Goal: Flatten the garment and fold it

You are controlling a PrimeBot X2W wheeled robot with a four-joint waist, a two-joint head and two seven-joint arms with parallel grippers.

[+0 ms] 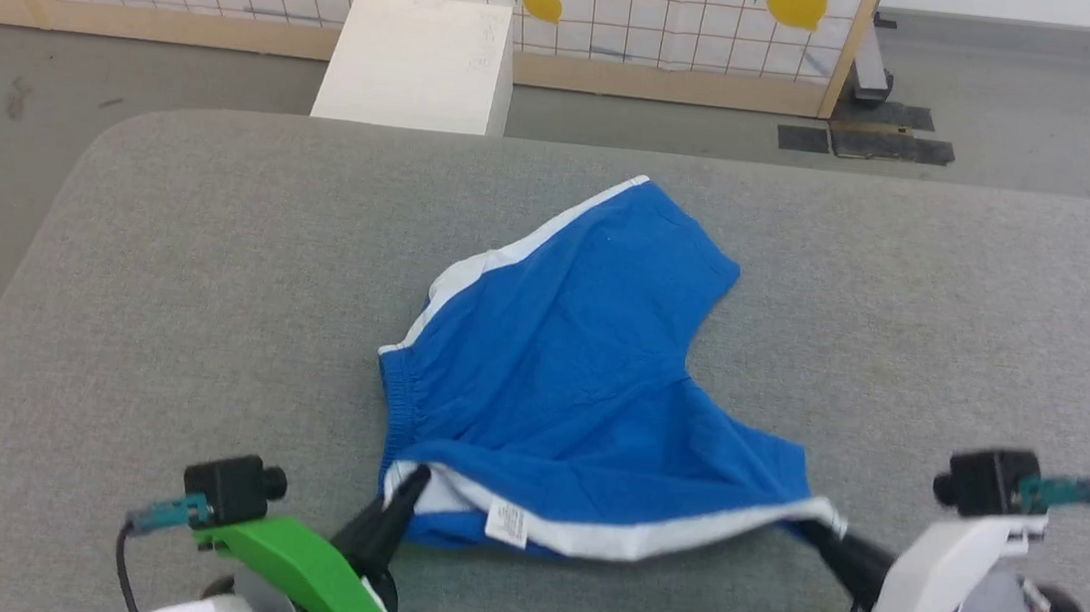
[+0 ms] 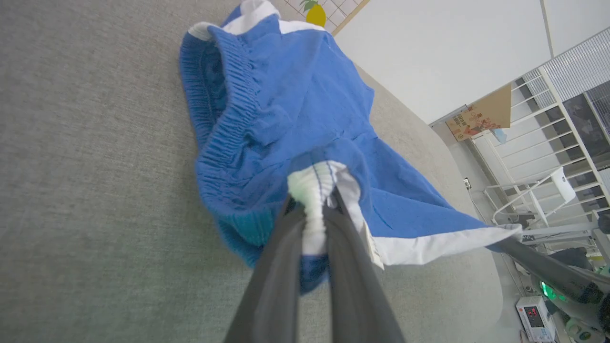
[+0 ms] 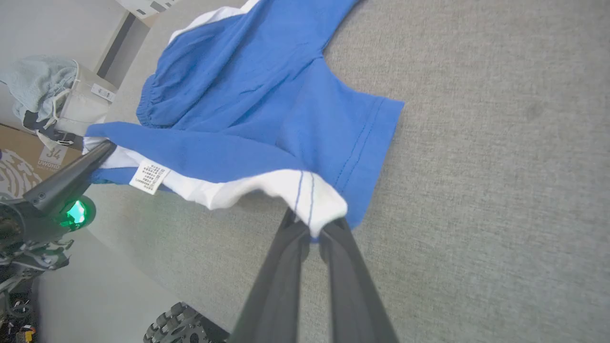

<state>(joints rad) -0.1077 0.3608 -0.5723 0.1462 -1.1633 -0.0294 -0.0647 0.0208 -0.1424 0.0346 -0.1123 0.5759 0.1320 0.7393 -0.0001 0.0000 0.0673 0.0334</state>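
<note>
Tabletop (image 1: 209, 264), grey cloth covering, takes up most of the head view, with its rounded corner at upper left of frame. Lemon-print partition (image 1: 634, 5) runs along the top edge beyond it. White box (image 1: 418, 64) stands on the floor in front of that, upper centre-left.

The garment (image 1: 561, 348), royal blue shorts, lies on the table at frame centre, slightly right, rumpled rather than flat. One leg reaches toward upper centre. The gathered waistband (image 1: 395, 412) sits on the heap's left side. The near edge is drawn into a line across lower centre, with a white stripe (image 1: 662, 542) running along it between my two grippers.

My left gripper (image 1: 416, 484), at lower left of centre on the green-shelled wrist, has both fingers pinched tight on the waistband end of that stripe. My left wrist view shows white gathered cloth squeezed between them.

My right gripper (image 1: 809, 527), at lower right on the white-shelled wrist, is clamped on the hem corner of the same stripe. My right wrist view shows the cloth bunched at the tips and a shadow on the table beneath the stretched edge, so that edge hangs off the surface.

A small white tag (image 1: 508, 522) dangles from the stripe, just beside my left gripper.
</note>
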